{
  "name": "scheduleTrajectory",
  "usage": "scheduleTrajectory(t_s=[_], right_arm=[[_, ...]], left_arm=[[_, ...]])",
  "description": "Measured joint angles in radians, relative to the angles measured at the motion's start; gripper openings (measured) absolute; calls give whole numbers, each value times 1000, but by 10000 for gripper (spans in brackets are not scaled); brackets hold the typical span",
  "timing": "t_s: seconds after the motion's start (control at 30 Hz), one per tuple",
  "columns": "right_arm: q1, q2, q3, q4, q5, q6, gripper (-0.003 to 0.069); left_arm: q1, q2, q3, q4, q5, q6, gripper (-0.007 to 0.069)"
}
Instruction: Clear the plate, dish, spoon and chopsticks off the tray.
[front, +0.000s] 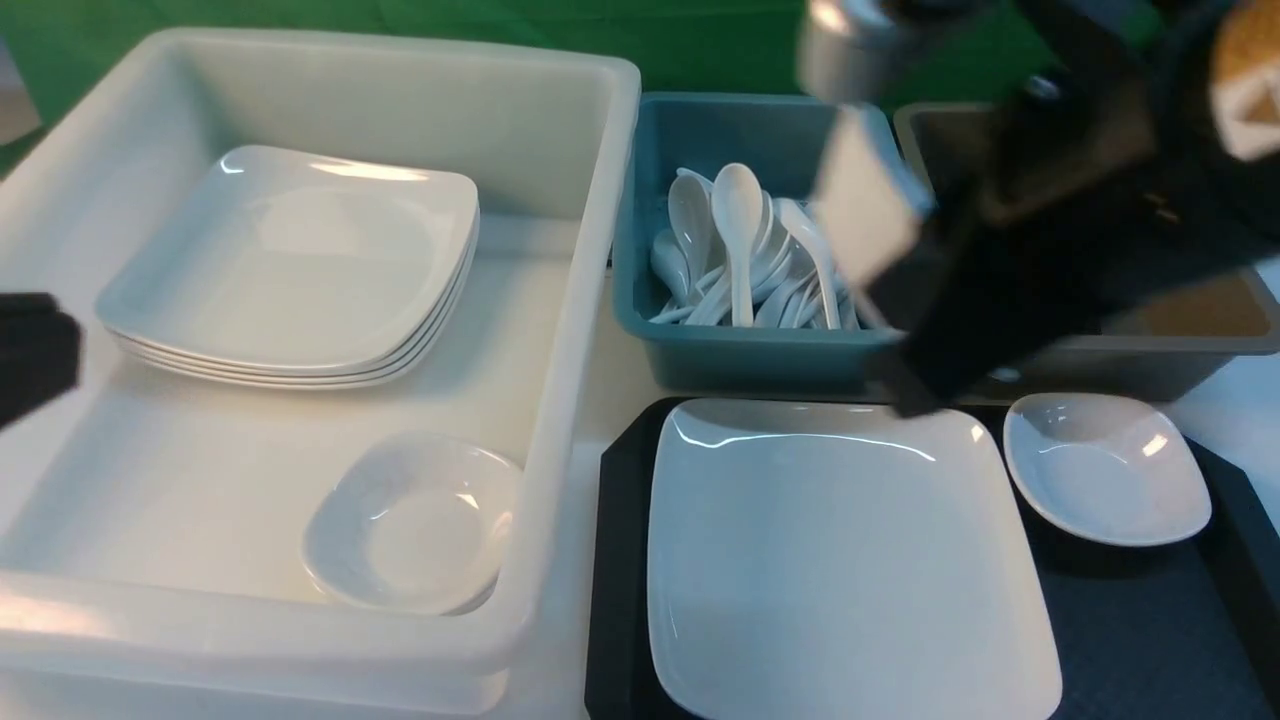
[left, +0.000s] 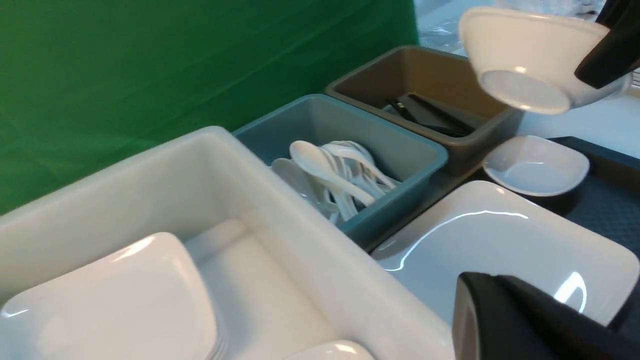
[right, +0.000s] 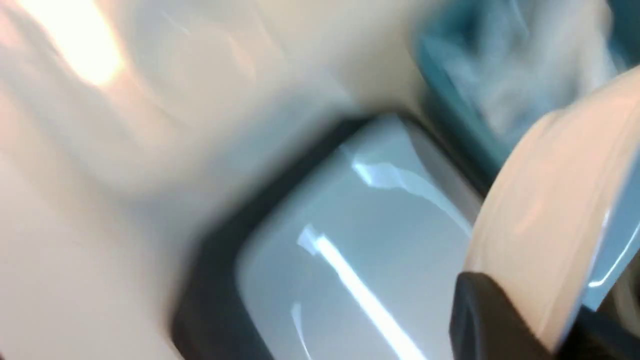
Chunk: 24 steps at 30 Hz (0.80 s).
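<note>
- Where the front view is read as a clock face, the tray is found at 5 o'clock on the pale surface.
- The plate is laid flat on the tray and fills its 9 o'clock half.
- A second small dish is set on the tray at 2 o'clock of the plate, just beside it.
- The dish is held in the air well above the tray, tilted so that its underside is shown in the left wrist view.
- The right pincer is clenched on the rim of the dish.
- The right arm is seen blurred between 1 and 3 o'clock.
- The left pincer is seen at the 9 o'clock edge. It is clenched on nothing.
- The white tub is placed at 9 o'clock of the tray. A stack of plates is held at its 11 o'clock and another small dish at its 5 o'clock.
- The blue tub is placed at 12 o'clock of the plate, and a heap of white spoons is held in it.
- The brown tub is placed at 3 o'clock of the blue tub, and dark chopsticks are laid in it.
- A green backdrop is seen at 12 o'clock, behind the tubs.
</note>
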Motion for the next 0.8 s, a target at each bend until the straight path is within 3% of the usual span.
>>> scheduleTrajectory(t_s=[0.07,0.23,0.5,0.8], right_arm=[[74,141,-134,17,-10,-84,64],[127,427,-391,71,-5,-204,64],[105,809,-680,97,31,-303,64],[36,952,-732,110,45,-323,64]], left_arm=[[0,-42,-17,68,31,-75,10],[0,-134,-24,160,137,-164,10],[0,-211,-24,190,223,-187,10],[0,-211,-23,188,221,-182,10]])
